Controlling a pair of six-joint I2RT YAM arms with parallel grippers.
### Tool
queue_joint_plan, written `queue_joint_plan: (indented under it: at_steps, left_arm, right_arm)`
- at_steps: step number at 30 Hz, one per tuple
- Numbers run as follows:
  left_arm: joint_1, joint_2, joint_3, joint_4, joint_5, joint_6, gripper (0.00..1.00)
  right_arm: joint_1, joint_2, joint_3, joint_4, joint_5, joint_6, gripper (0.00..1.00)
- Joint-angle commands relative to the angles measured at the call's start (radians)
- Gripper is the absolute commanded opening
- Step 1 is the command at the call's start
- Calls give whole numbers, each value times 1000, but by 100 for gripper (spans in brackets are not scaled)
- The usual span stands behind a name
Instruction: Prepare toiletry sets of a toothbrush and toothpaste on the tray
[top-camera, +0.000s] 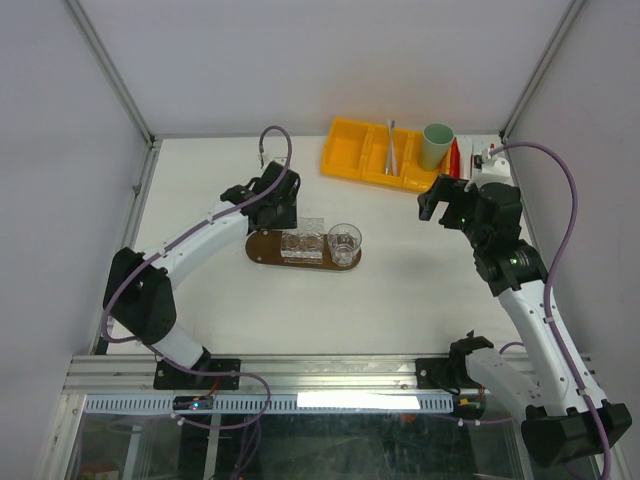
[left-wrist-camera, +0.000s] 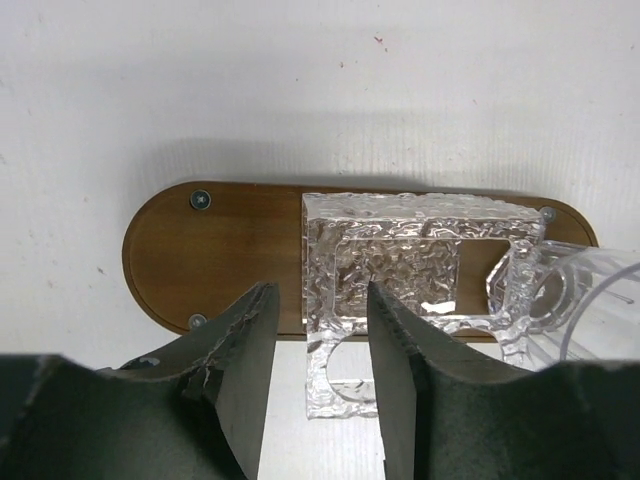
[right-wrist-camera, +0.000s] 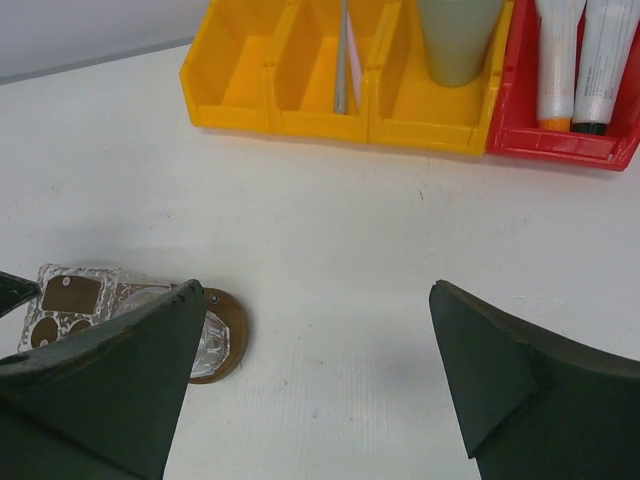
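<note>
Tray (top-camera: 262, 248): a dark-brown wooden oval with rounded ends and small screws near its rim, lying crosswise near the middle of the white tabletop (top-camera: 400, 290). It carries a clear textured holder (top-camera: 303, 244) and, to the right, a clear glass (top-camera: 344, 242). A pale toothbrush (top-camera: 391, 148) lies in the yellow divided bin (top-camera: 345, 150) at the far right. Its end compartment holds a mint-green cup (top-camera: 436, 146), and two white tubes (right-wrist-camera: 557, 50) lie in the adjoining red bin (right-wrist-camera: 560, 145). The left jaws hang partly open, holding nothing, over the tray's far edge. The right jaws gape wide, also holding nothing, above bare tabletop. The surface is faintly speckled, and pale walls (top-camera: 300, 60) and metal posts (top-camera: 110, 70) enclose it.
</note>
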Motion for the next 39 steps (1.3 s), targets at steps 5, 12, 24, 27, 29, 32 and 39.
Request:
queue_joint_plan:
  at_steps: [5,12,24,27,29,32,39]
  left_arm:
    - [-7,-120,46,36,30,25,54]
    - [-7,-191,78,66,84,47,67]
    - [-6,-305,132,74,92,106,91]
    - [-4,-318,158,80,72,131,98]
    - [2,-329,171,93,68,142,99]
    - [10,-363,164,134,71,158,99]
    - [30,-462,125,272,66,190,99]
  right_arm:
    - [-4,-12,24,29,-28,-2,98]
    - [-5,-23,30,7,-36,1,98]
    - [-5,-13,65,-35,-57,18,98]
    - [-3,-10,64,-39,-63,28,98]
    - [-5,-11,57,-34,-72,30,98]
    - [-5,2,62,-41,-81,31,98]
    - [-4,10,66,-50,-77,30,98]
